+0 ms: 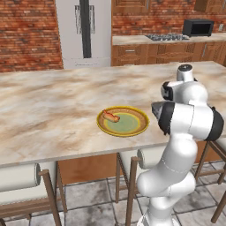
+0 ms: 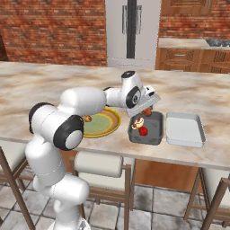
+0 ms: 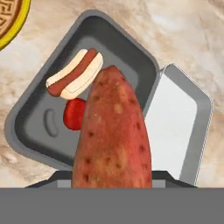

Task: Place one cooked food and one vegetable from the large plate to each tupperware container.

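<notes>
Hand view looks straight down a reddish sweet potato (image 3: 113,131) clamped in the gripper (image 2: 146,109), hanging over the dark tray (image 3: 30,131); inside that tray, a hot dog (image 3: 74,73) and a red tomato (image 3: 75,113) sit side by side; second tray (image 2: 185,129), lighter grey, lies just beside it; plate (image 1: 123,121) on the counter (image 1: 53,106) carries another hot dog (image 1: 110,116) at its left rim.

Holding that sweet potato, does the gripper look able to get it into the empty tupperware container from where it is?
Probably yes. The gripper holds the sweet potato above the dark container with the hot dog and tomato. The lighter empty container sits right beside it, open-topped, with nothing in between.
</notes>
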You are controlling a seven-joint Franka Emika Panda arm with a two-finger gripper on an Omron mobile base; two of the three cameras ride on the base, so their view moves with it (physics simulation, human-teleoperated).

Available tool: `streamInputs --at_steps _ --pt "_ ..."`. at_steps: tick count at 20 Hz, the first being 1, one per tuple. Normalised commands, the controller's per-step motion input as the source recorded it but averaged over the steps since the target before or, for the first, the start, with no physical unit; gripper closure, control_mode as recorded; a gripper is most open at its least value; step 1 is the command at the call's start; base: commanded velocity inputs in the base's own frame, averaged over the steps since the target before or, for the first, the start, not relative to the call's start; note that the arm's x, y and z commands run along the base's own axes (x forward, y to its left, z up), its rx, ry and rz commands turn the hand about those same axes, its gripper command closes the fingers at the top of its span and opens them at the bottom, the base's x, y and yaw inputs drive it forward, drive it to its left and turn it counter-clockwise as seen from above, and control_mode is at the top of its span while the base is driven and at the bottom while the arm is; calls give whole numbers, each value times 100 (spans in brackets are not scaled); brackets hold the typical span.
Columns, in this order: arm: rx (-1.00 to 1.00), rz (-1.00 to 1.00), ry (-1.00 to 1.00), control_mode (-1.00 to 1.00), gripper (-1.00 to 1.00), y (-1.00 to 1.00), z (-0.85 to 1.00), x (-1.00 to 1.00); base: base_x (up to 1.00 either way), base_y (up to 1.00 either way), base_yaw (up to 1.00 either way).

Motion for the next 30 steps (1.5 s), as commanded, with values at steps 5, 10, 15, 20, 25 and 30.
streamInputs --at_steps 5,10,15,20,25,30 --pt "17 -44 -5 -100 100 -92 31 -23 0 0 0" --pt "12 -36 -5 -100 100 -74 5 -4 0 0 0" --pt "9 -5 -1 -100 100 -14 -13 1 0 0 0" --pt "1 0 -3 -100 100 -20 -17 7 0 0 0" --pt "-6 0 -3 -100 100 -18 -35 6 0 0 0" --pt "-5 0 -5 -100 100 -29 -8 23 0 0 0"
